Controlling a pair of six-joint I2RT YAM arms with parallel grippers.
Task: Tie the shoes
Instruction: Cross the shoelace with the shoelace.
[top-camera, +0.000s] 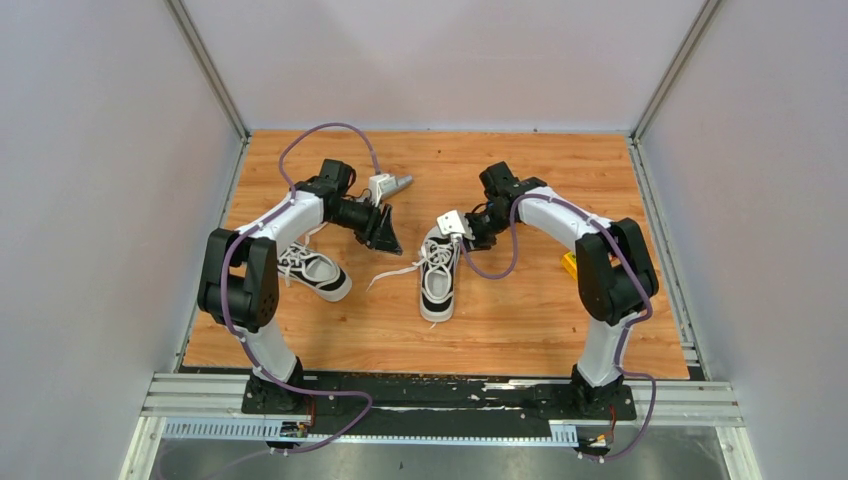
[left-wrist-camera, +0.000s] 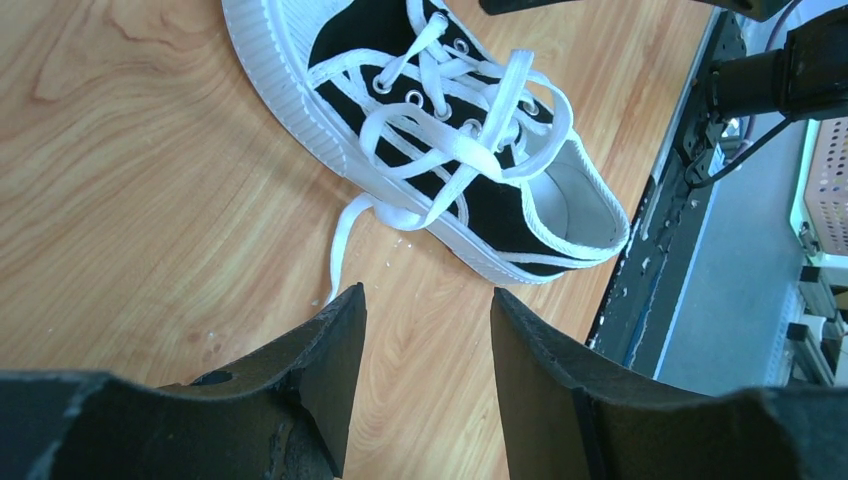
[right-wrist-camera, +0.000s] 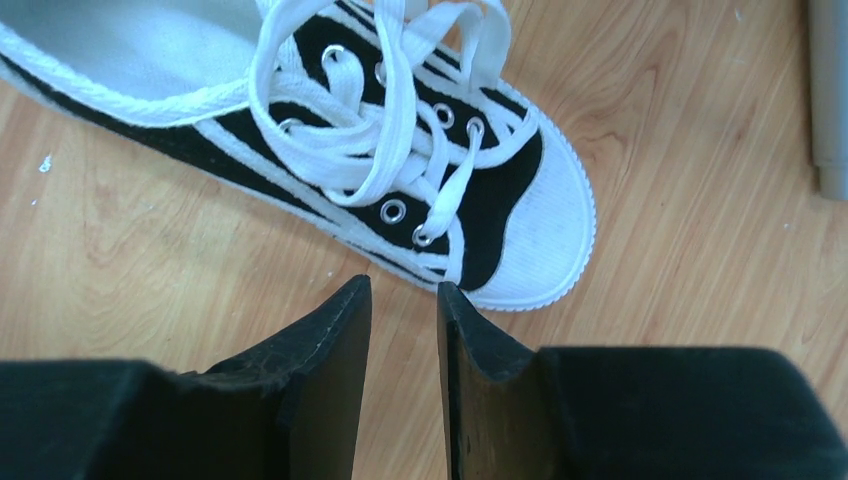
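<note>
pale wood-grain bench (top-camera: 520, 310) between grey walls (top-camera: 100, 150) carries two small black-and-white canvas sneakers with white rubber soles. the centre sneaker (top-camera: 438, 285) lies with loose white laces (top-camera: 395, 272) trailing left; the second sneaker (top-camera: 313, 270) lies under the left arm (top-camera: 290, 215). left jaws stand spread and empty; right jaws, near the centre sneaker's toe cap (right-wrist-camera: 540, 235), are narrowly parted, pinching nothing.

The middle shoe (top-camera: 438, 285) and the left shoe (top-camera: 315, 270) have black canvas with white stripes, white soles and toe caps, white laces (right-wrist-camera: 385, 130) and small silver eyelets (right-wrist-camera: 393, 210). The table (top-camera: 520, 320) is orange-brown wood with a darker wavy grain, and the walls (top-camera: 100, 150) are pale grey with a little lilac. The left arm (top-camera: 290, 215) and the right arm (top-camera: 555, 212) are black and white with purple cables (top-camera: 325, 128), and a small yellow thing (top-camera: 569, 264) shows by the right one.
</note>
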